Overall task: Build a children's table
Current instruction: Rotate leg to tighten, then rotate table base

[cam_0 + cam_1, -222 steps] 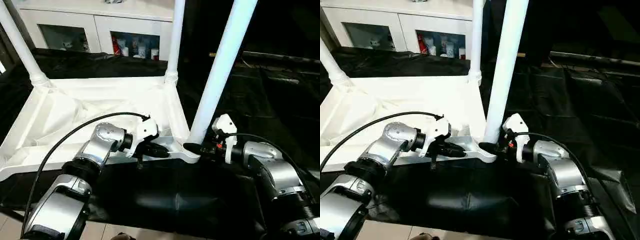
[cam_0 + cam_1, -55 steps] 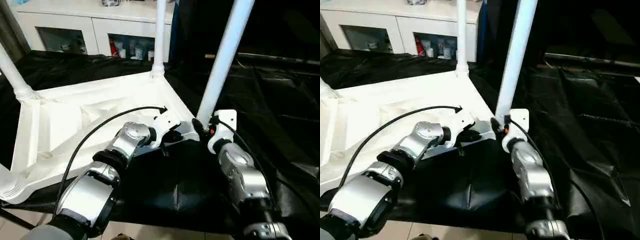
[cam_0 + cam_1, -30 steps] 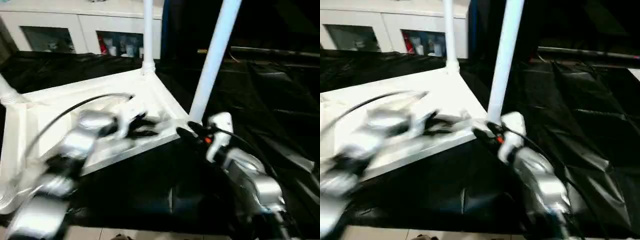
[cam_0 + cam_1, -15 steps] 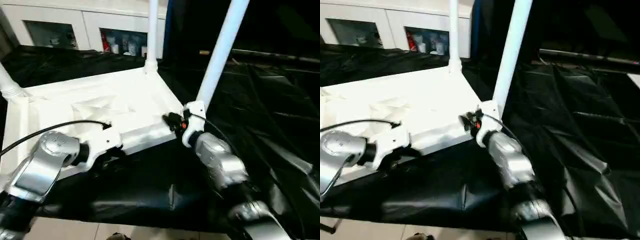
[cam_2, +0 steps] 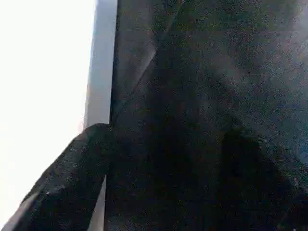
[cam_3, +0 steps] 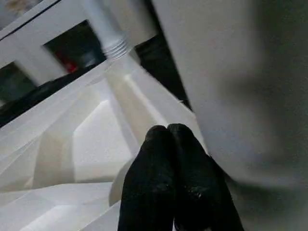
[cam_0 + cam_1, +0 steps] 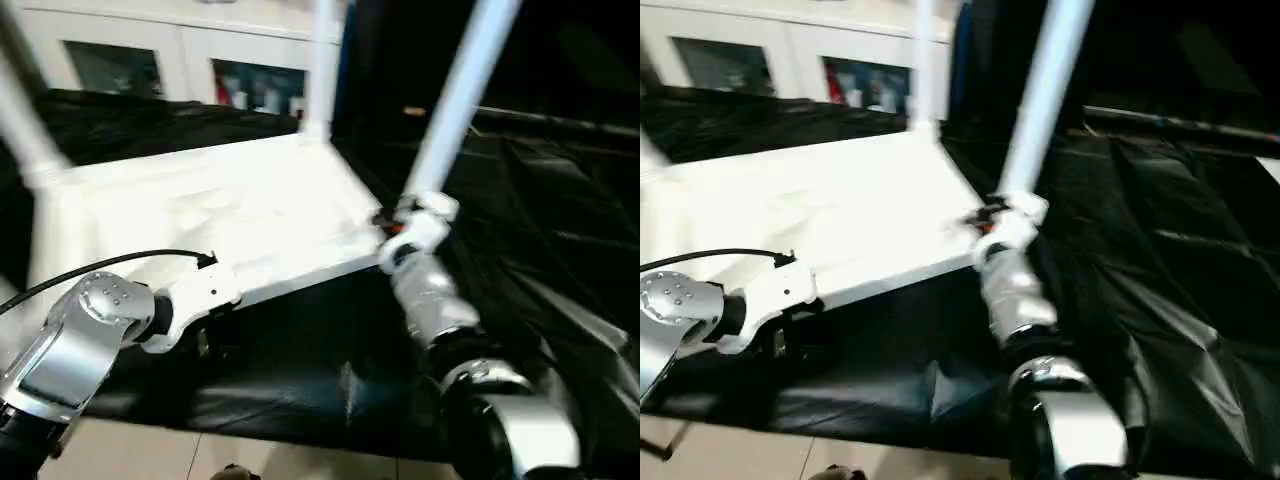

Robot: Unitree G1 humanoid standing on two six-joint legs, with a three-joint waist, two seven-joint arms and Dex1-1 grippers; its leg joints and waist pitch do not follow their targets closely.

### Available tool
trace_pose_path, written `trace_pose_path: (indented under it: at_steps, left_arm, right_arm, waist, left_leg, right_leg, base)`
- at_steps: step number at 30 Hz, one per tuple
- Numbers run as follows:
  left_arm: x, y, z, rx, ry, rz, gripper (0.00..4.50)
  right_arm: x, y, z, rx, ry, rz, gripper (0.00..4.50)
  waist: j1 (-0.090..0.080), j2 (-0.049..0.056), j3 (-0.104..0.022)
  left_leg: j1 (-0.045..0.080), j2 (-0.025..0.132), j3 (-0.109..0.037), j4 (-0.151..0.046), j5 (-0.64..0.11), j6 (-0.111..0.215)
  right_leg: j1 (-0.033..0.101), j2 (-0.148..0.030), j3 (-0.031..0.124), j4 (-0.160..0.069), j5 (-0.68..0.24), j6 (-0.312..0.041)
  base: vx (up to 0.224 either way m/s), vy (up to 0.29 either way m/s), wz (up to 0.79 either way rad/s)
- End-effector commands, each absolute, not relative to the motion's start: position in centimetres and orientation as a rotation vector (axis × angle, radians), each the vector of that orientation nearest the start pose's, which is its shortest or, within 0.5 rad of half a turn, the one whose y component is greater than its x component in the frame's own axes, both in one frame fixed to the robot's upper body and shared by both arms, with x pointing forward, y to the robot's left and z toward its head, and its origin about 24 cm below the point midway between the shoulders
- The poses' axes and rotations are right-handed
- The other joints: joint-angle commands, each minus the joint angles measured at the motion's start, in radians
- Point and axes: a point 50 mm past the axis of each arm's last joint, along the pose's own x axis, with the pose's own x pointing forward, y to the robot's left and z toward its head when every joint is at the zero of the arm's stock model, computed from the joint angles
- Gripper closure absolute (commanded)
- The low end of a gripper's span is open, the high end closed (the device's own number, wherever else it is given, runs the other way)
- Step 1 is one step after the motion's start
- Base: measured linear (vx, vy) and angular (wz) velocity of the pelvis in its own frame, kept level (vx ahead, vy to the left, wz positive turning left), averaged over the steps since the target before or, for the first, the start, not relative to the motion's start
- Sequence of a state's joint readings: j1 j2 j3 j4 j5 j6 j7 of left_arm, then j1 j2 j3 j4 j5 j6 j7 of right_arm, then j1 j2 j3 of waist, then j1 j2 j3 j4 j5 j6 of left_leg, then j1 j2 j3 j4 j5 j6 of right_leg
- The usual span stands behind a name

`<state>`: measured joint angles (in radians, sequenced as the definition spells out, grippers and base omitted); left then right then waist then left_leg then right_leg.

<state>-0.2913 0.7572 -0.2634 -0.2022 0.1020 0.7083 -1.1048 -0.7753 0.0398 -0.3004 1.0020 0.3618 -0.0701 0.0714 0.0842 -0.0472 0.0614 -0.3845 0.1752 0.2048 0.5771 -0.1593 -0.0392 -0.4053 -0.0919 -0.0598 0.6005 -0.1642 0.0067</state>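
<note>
Three white legs [image 7: 462,95] stand on the upside-down table [image 7: 200,215]; right gripper [image 6: 168,139] clenched, left gripper [image 5: 159,178] maybe released.

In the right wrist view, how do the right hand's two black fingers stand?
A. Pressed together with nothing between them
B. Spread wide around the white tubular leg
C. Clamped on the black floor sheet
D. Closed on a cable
A: in the right wrist view the right hand's black fingers meet tip to tip, beside the white tubular leg, over the ribbed underside of the white plastic table top.
</note>
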Motion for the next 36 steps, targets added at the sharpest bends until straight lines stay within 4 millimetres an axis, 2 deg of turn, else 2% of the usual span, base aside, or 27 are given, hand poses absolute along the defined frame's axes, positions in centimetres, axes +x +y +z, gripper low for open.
trace_pose_path:
  at_steps: [1,6,10,13,14,16,18,19,20,21,23,24,25,28,29,31,32,33,34,35,36]
  left_arm:
    - [26.0,20.5,9.3,0.697,0.737,-0.931,0.04]
    - [26.2,20.5,9.2,0.7,0.722,-0.913,0.04]
    - [26.9,20.4,9.4,0.71,0.668,-0.887,0.04]
    - [27.1,20.0,9.6,0.691,0.629,-0.888,0.04]
    - [27.2,19.8,9.7,0.677,0.607,-0.898,0.04]
    - [27.1,19.5,10.0,0.642,0.566,-0.925,0.04]
    - [26.9,19.4,10.1,0.626,0.548,-0.943,0.04]
    - [26.3,19.7,10.1,0.553,0.547,-0.951,0.04]
    - [25.8,19.9,10.1,0.51,0.556,-0.96,0.04]
    - [25.4,20.1,10.2,0.479,0.562,-0.967,0.04]
    - [25.1,20.5,10.3,0.421,0.551,-0.958,0.04]
    - [24.6,21.4,10.3,0.364,0.555,-0.932,0.04]
    - [24.6,21.4,10.3,0.364,0.555,-0.932,0.04]
    - [23.2,23.4,9.7,0.333,0.613,-0.919,0.04]
    - [23.1,23.5,9.7,0.331,0.615,-0.918,0.04]
    - [22.0,24.6,9.5,0.29,0.631,-0.911,0.04]
    - [21.2,25.4,9.4,0.259,0.627,-0.898,0.04]
    - [20.6,26.0,9.4,0.238,0.625,-0.887,0.04]
    - [19.9,26.7,9.3,0.215,0.629,-0.865,0.04]
    - [19.4,27.4,9.3,0.199,0.634,-0.846,0.04]
    - [19.0,28.0,9.2,0.189,0.637,-0.831,0.04]
  right_arm:
    - [37.6,-15.2,5.3,0.536,0.137,-0.123,4.5]
    - [37.8,-17.4,5.7,0.518,0.108,-0.189,4.5]
    - [37.7,-21.1,6.4,0.477,0.07,-0.261,4.5]
    - [37.8,-21.9,6.5,0.47,0.073,-0.241,4.5]
    - [37.8,-21.9,6.6,0.467,0.081,-0.212,4.5]
    - [38.0,-21.7,6.7,0.452,0.092,-0.149,4.5]
    - [38.0,-21.5,6.7,0.443,0.094,-0.131,4.5]
    - [38.0,-20.9,6.6,0.415,0.103,-0.088,4.5]
    - [37.9,-20.3,6.5,0.397,0.112,-0.032,4.5]
    - [37.9,-19.8,6.3,0.383,0.118,0.012,4.5]
    - [37.7,-19.2,6.1,0.349,0.121,0.064,4.5]
    - [37.2,-18.5,5.6,0.281,0.123,0.121,4.5]
    - [37.2,-18.5,5.6,0.281,0.123,0.121,4.5]
    - [36.0,-18.4,4.7,0.229,0.119,0.118,4.5]
    - [36.0,-18.4,4.6,0.231,0.118,0.12,4.5]
    - [34.9,-18.0,4.2,0.234,0.104,0.159,4.5]
    - [34.1,-17.7,4.1,0.239,0.09,0.185,4.5]
    - [33.5,-17.6,4.0,0.241,0.081,0.2,4.5]
    - [32.8,-17.5,3.9,0.24,0.076,0.215,4.5]
    - [32.4,-17.4,3.8,0.241,0.075,0.223,4.5]
    - [32.1,-17.4,3.7,0.238,0.076,0.227,4.5]
  waist:
    - [-0.013,0.021,-0.063]
    - [-0.008,0.017,-0.067]
    - [-0.006,0.014,-0.071]
    - [-0.004,0.013,-0.073]
    - [-0.007,0.019,-0.074]
    - [-0.01,0.016,-0.076]
    - [-0.017,0.016,-0.073]
    - [-0.022,0.025,-0.074]
    - [-0.029,0.021,-0.073]
    - [-0.036,0.017,-0.071]
    - [-0.041,0.023,-0.071]
    - [-0.041,0.02,-0.069]
    - [-0.041,0.021,-0.069]
    - [-0.042,0.023,-0.065]
    - [-0.043,0.024,-0.065]
    - [-0.042,0.034,-0.059]
    - [-0.045,0.031,-0.059]
    - [-0.043,0.035,-0.056]
    - [-0.044,0.037,-0.056]
    - [-0.044,0.04,-0.054]
    - [-0.044,0.041,-0.053]
  left_leg:
    - [0.051,0.052,-0.028,-0.077,-0.435,-0.096]
    - [0.04,0.05,-0.03,-0.075,-0.405,-0.088]
    - [0.037,0.048,-0.025,-0.069,-0.36,-0.069]
    - [0.032,0.048,-0.024,-0.067,-0.324,-0.058]
    - [0.029,0.047,-0.025,-0.066,-0.314,-0.054]
    - [0.022,0.046,-0.026,-0.063,-0.298,-0.044]
    - [0.019,0.045,-0.026,-0.063,-0.313,-0.041]
    - [0.021,0.046,-0.028,-0.062,-0.326,-0.048]
    - [0.019,0.046,-0.028,-0.062,-0.329,-0.046]
    - [0.011,0.046,-0.03,-0.064,-0.329,-0.04]
    - [0.021,0.046,-0.029,-0.06,-0.34,-0.033]
    - [0.018,0.047,-0.028,-0.062,-0.338,-0.031]
    - [0.018,0.048,-0.03,-0.063,-0.335,-0.032]
    - [0.023,0.049,-0.032,-0.066,-0.369,-0.038]
    - [0.03,0.052,-0.033,-0.068,-0.392,-0.043]
    - [0.032,0.052,-0.034,-0.073,-0.44,-0.053]
    - [0.03,0.053,-0.038,-0.074,-0.452,-0.056]
    - [0.032,0.054,-0.039,-0.079,-0.486,-0.058]
    - [0.032,0.053,-0.041,-0.079,-0.494,-0.06]
    - [0.039,0.054,-0.041,-0.08,-0.529,-0.066]
    - [0.041,0.053,-0.042,-0.079,-0.546,-0.068]
  right_leg:
    - [0.004,-0.051,0.046,-0.073,-0.38,-0.143]
    - [0.013,-0.052,0.043,-0.069,-0.364,-0.141]
    - [0.018,-0.049,0.043,-0.065,-0.316,-0.156]
    - [0.022,-0.048,0.041,-0.06,-0.277,-0.164]
    - [0.026,-0.046,0.041,-0.058,-0.259,-0.168]
    - [0.032,-0.046,0.039,-0.053,-0.227,-0.184]
    - [0.031,-0.047,0.039,-0.054,-0.237,-0.196]
    - [0.031,-0.049,0.039,-0.052,-0.243,-0.205]
    - [0.032,-0.047,0.038,-0.053,-0.242,-0.21]
    - [0.038,-0.048,0.037,-0.053,-0.254,-0.213]
    - [0.029,-0.047,0.039,-0.057,-0.273,-0.215]
    - [0.03,-0.046,0.04,-0.06,-0.274,-0.217]
    - [0.03,-0.047,0.039,-0.059,-0.276,-0.217]
    - [0.024,-0.044,0.04,-0.064,-0.322,-0.201]
    - [0.019,-0.042,0.04,-0.065,-0.343,-0.193]
    - [0.014,-0.04,0.042,-0.074,-0.363,-0.179]
    - [0.016,-0.04,0.041,-0.071,-0.376,-0.174]
    - [0.011,-0.04,0.043,-0.079,-0.393,-0.163]
    - [0.014,-0.039,0.043,-0.077,-0.401,-0.161]
    - [0.006,-0.039,0.044,-0.083,-0.432,-0.156]
    - [0.004,-0.039,0.044,-0.085,-0.446,-0.155]
  base:
    - [0.0,0.0,0.0]
    - [0.0,0.0,0.0]
    - [0.0,0.0,0.0]
    - [0.0,0.0,0.0]
    - [0.0,0.0,0.0]
    - [0.0,0.0,0.0]
    - [0.0,0.0,0.0]
    - [0.0,0.0,0.0]
    - [0.0,0.0,0.0]
    - [0.0,0.0,0.0]
    - [0.0,0.0,0.0]
    - [0.0,0.0,0.0]
    - [0.0,0.0,0.0]
    - [0.0,0.0,0.0]
    - [0.0,0.0,0.0]
    - [0.0,0.0,0.0]
    - [0.0,0.0,0.0]
    - [0.0,0.0,0.0]
    - [0.0,0.0,0.0]
    - [0.0,0.0,0.0]
    - [0.0,0.0,0.0]
